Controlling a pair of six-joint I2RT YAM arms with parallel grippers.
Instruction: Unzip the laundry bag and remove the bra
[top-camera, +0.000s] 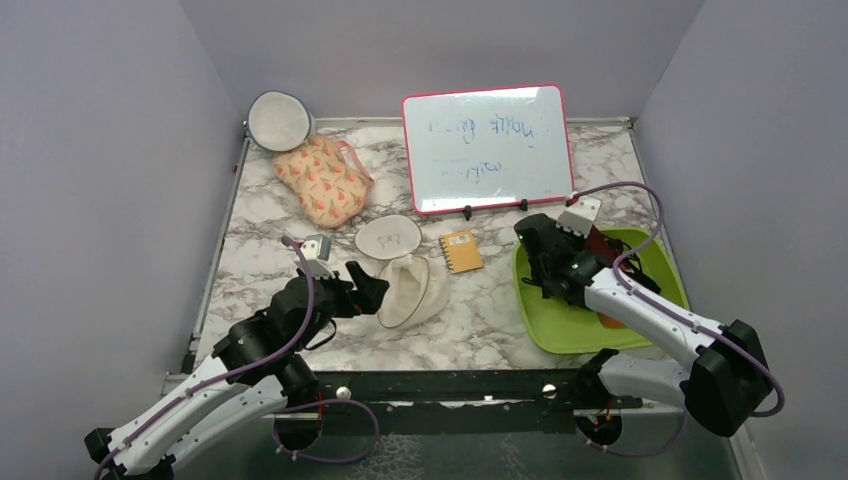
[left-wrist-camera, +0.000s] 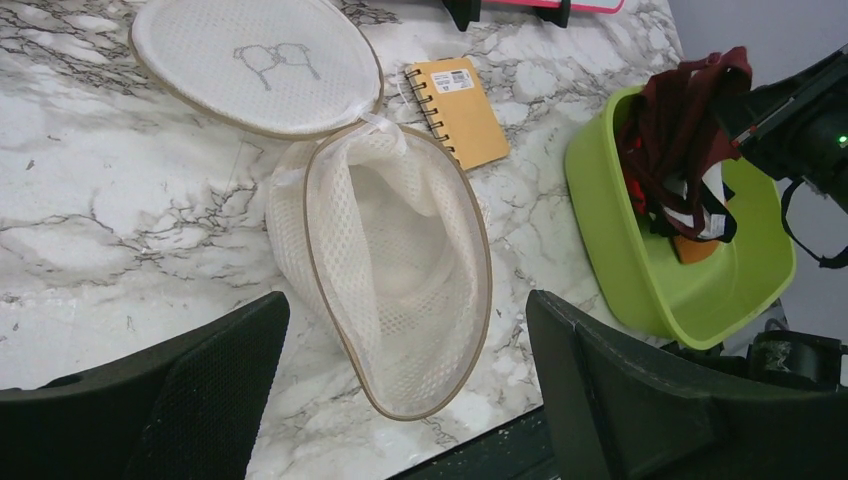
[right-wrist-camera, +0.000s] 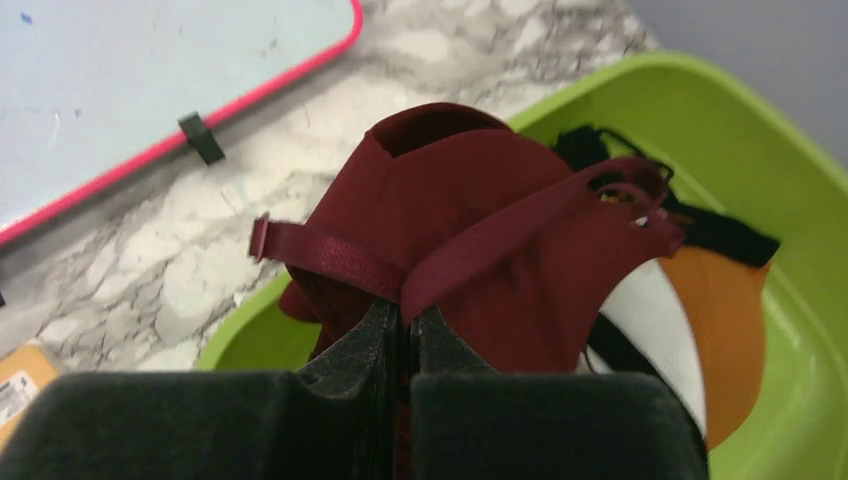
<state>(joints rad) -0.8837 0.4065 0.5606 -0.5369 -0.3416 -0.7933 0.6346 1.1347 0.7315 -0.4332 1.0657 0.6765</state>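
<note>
The white mesh laundry bag (top-camera: 408, 290) lies unzipped on the marble table, its cup gaping and empty in the left wrist view (left-wrist-camera: 400, 270). Its lid (left-wrist-camera: 260, 65), with the squiggle, is folded back. My left gripper (top-camera: 366, 285) is open, its jaws well above the table, short of the bag. My right gripper (top-camera: 588, 238) is shut on the maroon bra (right-wrist-camera: 480, 230) by a strap and holds it up over the green tub (top-camera: 650, 255). The bra also shows in the left wrist view (left-wrist-camera: 680, 120).
The tub (right-wrist-camera: 760, 130) holds an orange, white and black garment (right-wrist-camera: 720, 320). An orange notepad (top-camera: 460, 250) lies right of the bag. A pink-framed whiteboard (top-camera: 488, 147) stands at the back. A peach floral pouch (top-camera: 322, 180) and a grey-rimmed disc (top-camera: 279, 120) sit back left.
</note>
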